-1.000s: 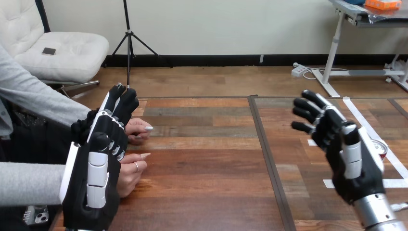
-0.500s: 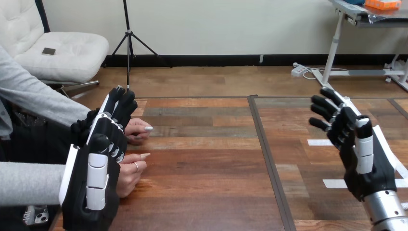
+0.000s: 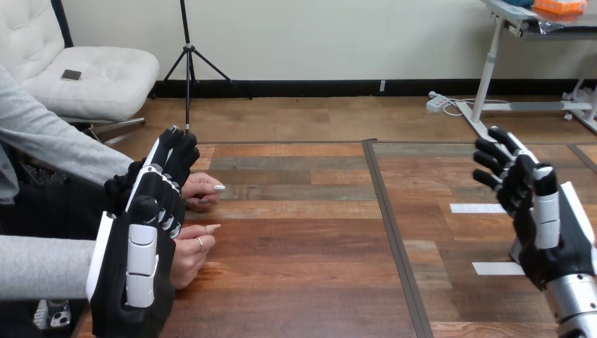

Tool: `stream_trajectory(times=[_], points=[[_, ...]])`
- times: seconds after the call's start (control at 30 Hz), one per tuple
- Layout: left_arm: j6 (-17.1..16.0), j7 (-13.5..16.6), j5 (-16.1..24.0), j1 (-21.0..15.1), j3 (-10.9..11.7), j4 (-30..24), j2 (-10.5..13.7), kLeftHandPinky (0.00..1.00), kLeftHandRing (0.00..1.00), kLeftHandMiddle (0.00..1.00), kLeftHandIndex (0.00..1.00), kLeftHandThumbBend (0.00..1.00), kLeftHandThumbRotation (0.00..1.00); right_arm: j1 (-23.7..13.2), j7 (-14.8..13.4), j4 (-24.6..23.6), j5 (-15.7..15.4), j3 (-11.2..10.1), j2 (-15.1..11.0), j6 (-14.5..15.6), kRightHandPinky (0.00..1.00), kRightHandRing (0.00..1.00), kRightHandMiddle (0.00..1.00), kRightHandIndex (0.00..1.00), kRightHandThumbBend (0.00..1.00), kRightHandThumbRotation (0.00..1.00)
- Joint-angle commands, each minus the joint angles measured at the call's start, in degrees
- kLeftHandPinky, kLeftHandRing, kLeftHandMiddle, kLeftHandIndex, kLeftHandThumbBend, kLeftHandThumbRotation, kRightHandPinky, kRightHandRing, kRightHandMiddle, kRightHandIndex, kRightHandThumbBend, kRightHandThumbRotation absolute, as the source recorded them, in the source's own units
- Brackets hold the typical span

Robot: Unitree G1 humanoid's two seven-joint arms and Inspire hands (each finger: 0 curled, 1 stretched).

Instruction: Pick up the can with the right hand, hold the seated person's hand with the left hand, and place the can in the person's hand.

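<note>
My left hand (image 3: 139, 264) is raised at the table's left, thumb side toward the camera, with its fingers (image 3: 171, 151) straight and open. Just behind it are the person's two hands, one (image 3: 203, 190) resting on the table near my fingertips and one (image 3: 191, 248) beside my palm. Whether my hand touches them I cannot tell. My right hand (image 3: 548, 229) is upright at the far right, open with fingers spread. It covers the spot where the can stood.
The wooden table (image 3: 303, 239) has a dark seam (image 3: 393, 232) running front to back right of centre. Two white tape strips (image 3: 477, 208) (image 3: 496, 268) lie on the right section near my right hand.
My right hand has moved to the right and now covers the can that showed beside it a second ago. My left hand and the person's hands have stayed put.
</note>
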Motion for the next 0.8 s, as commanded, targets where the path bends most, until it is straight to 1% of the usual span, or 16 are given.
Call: stream_trajectory(times=[0.0, 0.23, 0.4, 0.6, 0.7, 0.77], points=[[-0.89, -0.39, 0.22, -1.77, 0.3, -2.06, -0.26, 1.0, 0.95, 0.94, 0.94, 0.63, 0.99, -5.66, 0.3, 2.03, 0.21, -1.09, -2.24, -1.37, 0.9, 0.91, 0.89, 0.91, 1.0, 1.0], [-0.27, -0.59, -0.05, -1.32, 0.24, -2.43, -0.11, 1.0, 0.96, 0.95, 0.95, 0.62, 0.99, -6.97, -1.61, 4.68, -0.68, -1.44, -3.56, -0.63, 0.91, 0.91, 0.89, 0.91, 1.0, 1.0], [0.08, -0.46, -0.23, -1.04, 0.3, -2.61, -0.14, 1.0, 0.96, 0.95, 0.95, 0.62, 0.99, -7.84, -1.76, 6.65, -0.4, -1.75, -4.13, -1.13, 0.91, 0.91, 0.89, 0.91, 0.99, 1.0], [0.78, -0.76, -0.85, -0.78, 0.23, -2.89, 0.03, 1.0, 0.97, 0.96, 0.96, 0.61, 0.99, -8.86, -2.84, 9.14, -0.78, -2.08, -4.95, -2.03, 0.9, 0.91, 0.89, 0.91, 0.95, 1.0], [0.66, -0.74, -0.89, -0.9, 0.3, -2.76, -0.12, 1.0, 0.97, 0.96, 0.96, 0.61, 0.99, -9.32, -3.54, 10.11, -1.26, -2.14, -5.47, -2.25, 0.89, 0.9, 0.89, 0.91, 0.94, 1.0], [0.52, -0.78, -0.77, -1.01, 0.37, -2.6, -0.11, 1.0, 0.97, 0.96, 0.96, 0.6, 0.99, -9.73, -3.38, 10.87, -0.97, -2.5, -5.63, -2.37, 0.89, 0.9, 0.89, 0.91, 0.94, 1.0]])
